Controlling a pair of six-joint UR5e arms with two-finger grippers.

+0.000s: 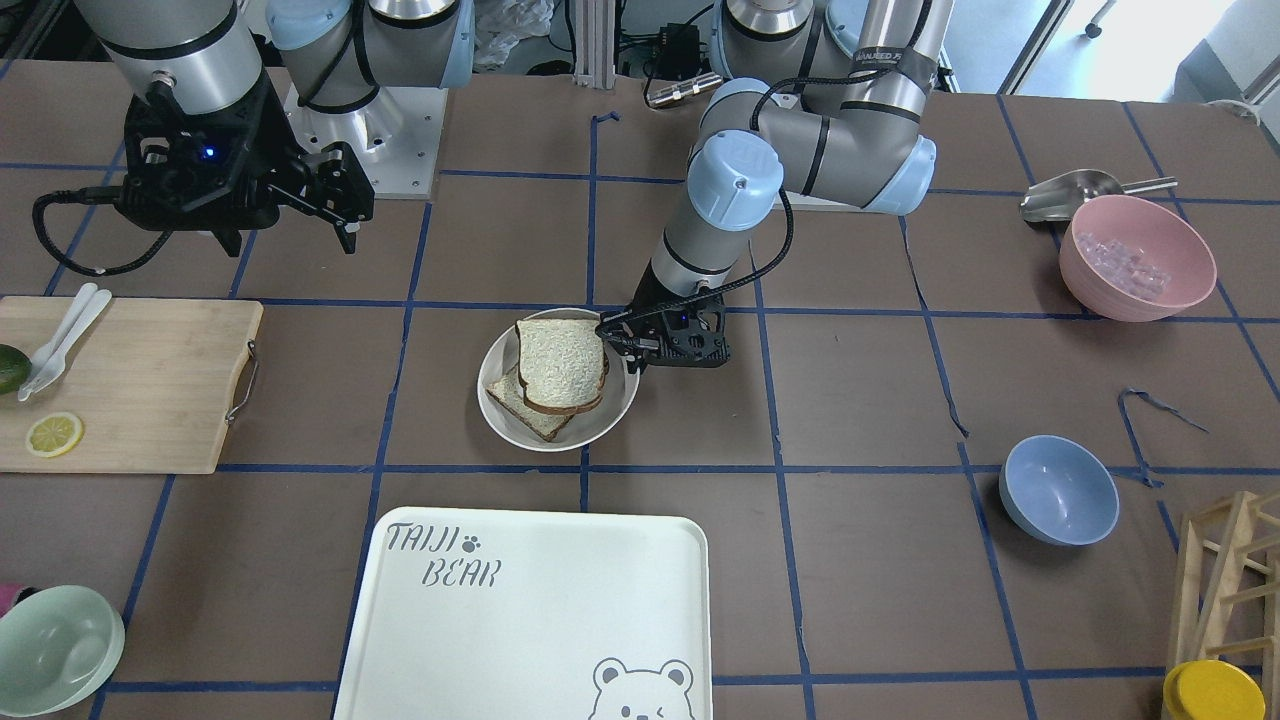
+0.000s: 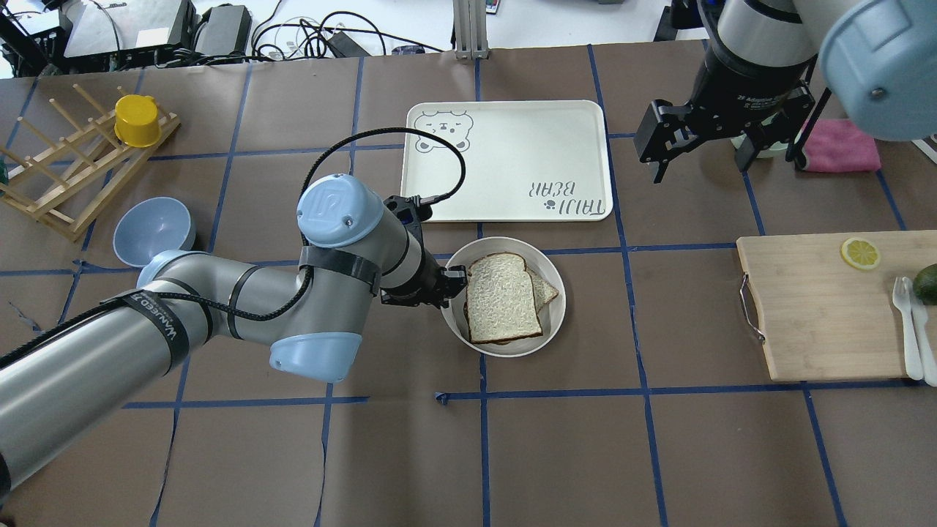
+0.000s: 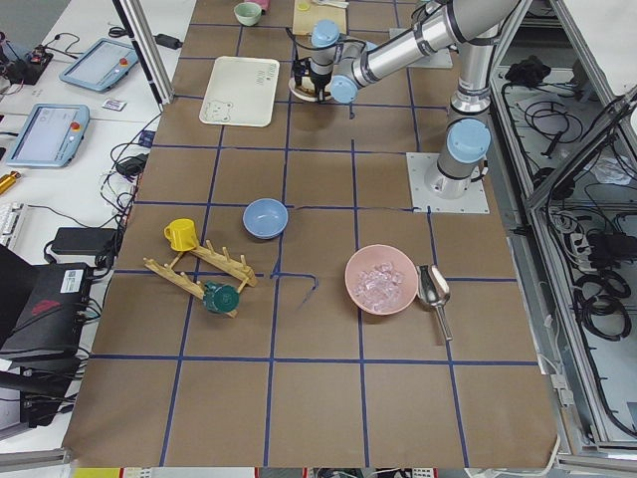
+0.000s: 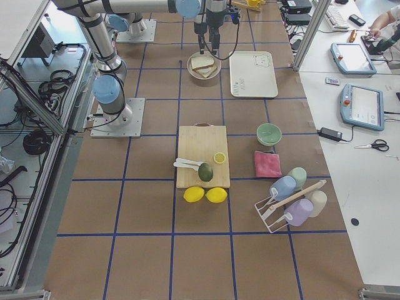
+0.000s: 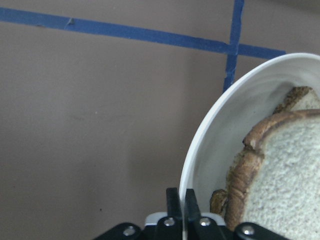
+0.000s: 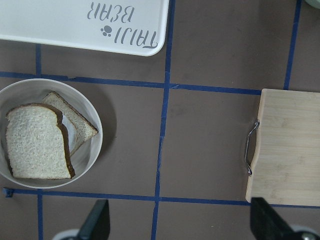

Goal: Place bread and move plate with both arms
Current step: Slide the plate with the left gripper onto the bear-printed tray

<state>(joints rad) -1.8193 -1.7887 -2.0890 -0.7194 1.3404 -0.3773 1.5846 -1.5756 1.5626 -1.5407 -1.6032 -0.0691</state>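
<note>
Left gripper (image 5: 183, 202) clamped tight on plate (image 2: 505, 350) rim | bread (image 2: 501, 296) lay on plate right beyond its fingertips, atop second slice (image 2: 545, 289) | right gripper (image 6: 181, 222) hung wide open, well apart

Pale brown-crusted bread (image 2: 504, 296), cream-white plate (image 2: 550, 329), bear-printed white tray (image 2: 512, 146)

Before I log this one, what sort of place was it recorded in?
Most likely a robotics lab staged as a kitchen: a table gridded with blue tape, what looks like a teach pendant nearby, and props like the plate of bread and a cutting board.
</note>
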